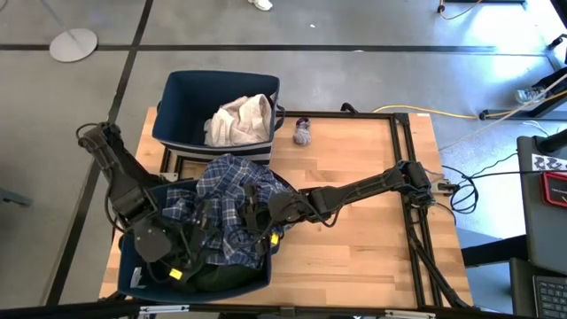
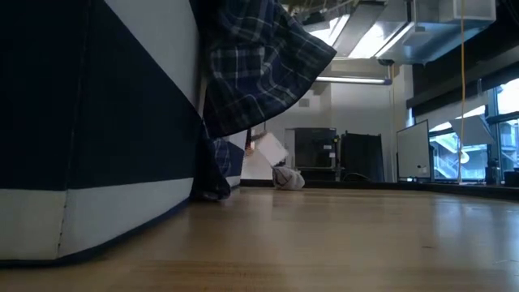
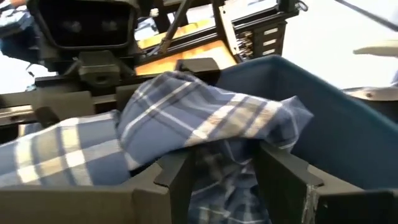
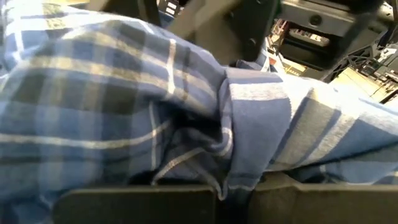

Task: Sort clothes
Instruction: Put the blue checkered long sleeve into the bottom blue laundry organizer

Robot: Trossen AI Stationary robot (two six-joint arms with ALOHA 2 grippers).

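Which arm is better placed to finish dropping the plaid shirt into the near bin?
Left. The left gripper sits over the near bin with the plaid shirt between its fingers. The right gripper pinches it at the bin's edge.

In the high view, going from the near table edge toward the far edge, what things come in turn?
Near navy bin → blue plaid garment draped over it, both grippers in it → far navy bin holding the white garment; the small sock lies beside that bin.
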